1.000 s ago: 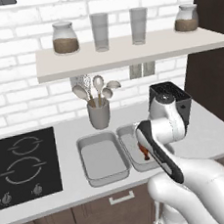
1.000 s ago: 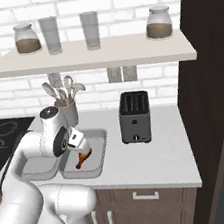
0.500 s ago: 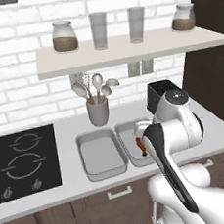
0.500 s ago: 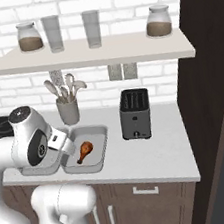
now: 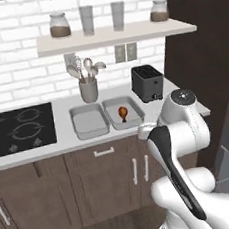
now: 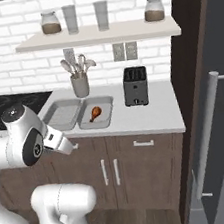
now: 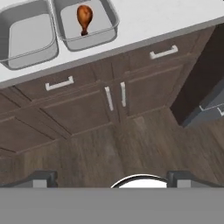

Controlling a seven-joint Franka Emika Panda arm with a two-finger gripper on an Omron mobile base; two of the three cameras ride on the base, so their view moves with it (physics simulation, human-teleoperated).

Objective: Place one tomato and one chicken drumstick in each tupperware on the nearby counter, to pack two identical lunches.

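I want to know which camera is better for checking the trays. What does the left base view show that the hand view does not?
Left base view alone: the black cooktop, grey cylindrical utensil holder, black toaster and pale wall shelf.

Hand view alone: the gripper, open with nothing between its tips.

Both: two shallow grey trays, with one golden-brown chicken drumstick in the right tray.

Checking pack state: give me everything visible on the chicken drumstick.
The chicken drumstick is one golden-orange to brown cooked leg, glossy, fat at one end and tapering to a darker thin bone end. It lies flat on the floor of the right-hand tupperware, alone in it, fat end toward the wall, bone end toward the counter's front edge. Nothing grips it.
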